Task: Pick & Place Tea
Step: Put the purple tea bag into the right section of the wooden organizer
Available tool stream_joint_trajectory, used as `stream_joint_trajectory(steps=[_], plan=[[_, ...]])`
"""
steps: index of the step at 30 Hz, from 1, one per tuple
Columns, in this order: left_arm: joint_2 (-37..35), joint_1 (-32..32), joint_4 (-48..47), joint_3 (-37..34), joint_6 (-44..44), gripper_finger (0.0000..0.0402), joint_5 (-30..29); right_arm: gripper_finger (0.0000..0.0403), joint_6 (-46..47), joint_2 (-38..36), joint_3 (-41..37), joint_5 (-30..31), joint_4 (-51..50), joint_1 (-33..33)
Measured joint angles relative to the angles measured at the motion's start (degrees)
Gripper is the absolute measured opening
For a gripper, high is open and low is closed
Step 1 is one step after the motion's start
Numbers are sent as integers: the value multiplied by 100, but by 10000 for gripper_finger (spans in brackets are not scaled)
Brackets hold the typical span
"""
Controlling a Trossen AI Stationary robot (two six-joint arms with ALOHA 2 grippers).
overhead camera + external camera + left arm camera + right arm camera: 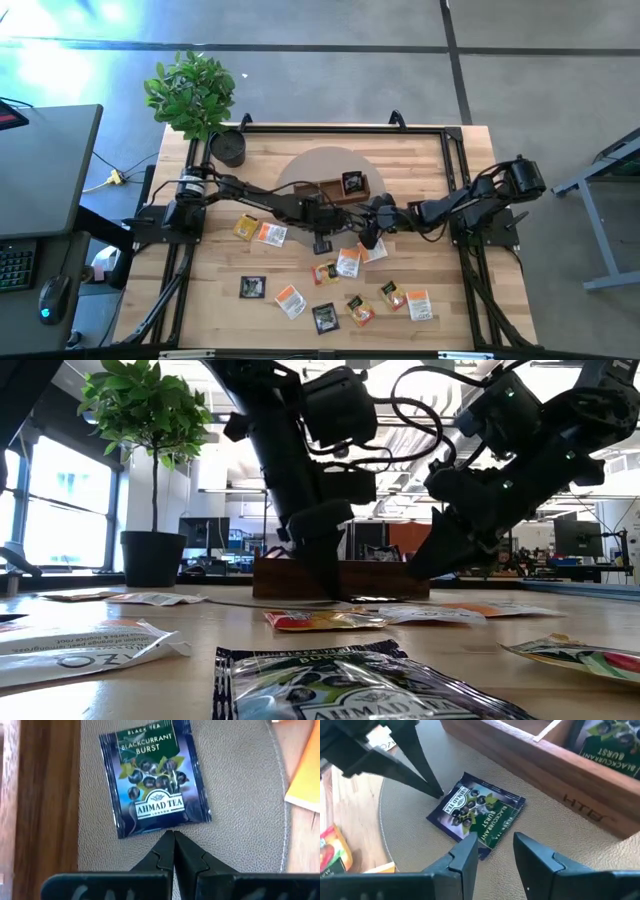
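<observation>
blackcurrant tea packet [476, 813] — dark blue, flat, square — lies on the round grey mat [545, 835] just near of the wooden tray [555, 765]. left claw [173, 836], clenched, touches its edge; right claw [492, 851], released, straddles the opposite corner — both equally near.

Counter [420, 160]: light wooden top with a dark frame along its edges.
Mat [300, 168]: round, beige, lay near the far edge at the middle.
Tray [345, 192]: wooden, sat on the mat.
Plant pot [228, 147]: black, stood at the far left corner.
Tea packets [290, 300]: black, white-and-orange and yellow ones lay scattered across the middle and toward the near edge; one blackcurrant packet [154, 776] lay flat on the mat beside the tray.
</observation>
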Motion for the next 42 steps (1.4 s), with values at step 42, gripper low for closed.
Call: stream_joint_trajectory(steps=[42], plan=[[87, 0, 177, 1, 155, 0, -215, 118, 1010, 968, 1132, -1033, -941, -494]])
